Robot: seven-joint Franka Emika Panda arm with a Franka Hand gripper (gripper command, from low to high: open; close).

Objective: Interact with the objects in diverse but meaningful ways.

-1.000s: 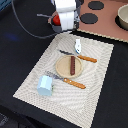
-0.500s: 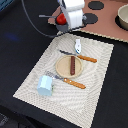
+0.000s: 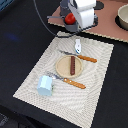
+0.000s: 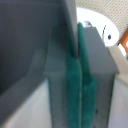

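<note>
- Where the scene lies closest to the camera in the exterior view, a light-blue plastic cup (image 3: 44, 85) rests on the beige woven placemat (image 3: 100, 65), at about 7 o'clock from the mat's middle.
- Just beside the cup, toward 3 o'clock, lies a toy fork with an orange handle (image 3: 67, 81), its grey tines reaching to the cup.
- Farther back, at the mat's middle, sits a round tan wooden plate (image 3: 64, 66) with a brown toy sausage (image 3: 72, 65) lying along its centre.
- At 1 o'clock from the plate lies a toy knife with an orange handle (image 3: 81, 56), its grey blade pointing toward 9 o'clock.
- Beyond the knife, near the mat's far edge, a small white shaker (image 3: 78, 47) lies on the mat.
- The mat rests on a dark worktop (image 3: 20, 45).
- Farther still, the robot's white-and-grey hand (image 3: 78, 35) hangs over the mat's far edge, above the shaker and apart from it.
- In the wrist view the green-padded fingers (image 4: 73, 95) are partly open with nothing between them, and a grey metal sheet-like surface (image 4: 30, 40) fills the rest, blurred.
- Behind the arm a red toy tomato (image 3: 70, 18) shows partly, in a grey pan.
- At the far 2 o'clock corner stands a beige bowl (image 3: 123, 16) on a brown board, cut by the picture's edge.
</note>
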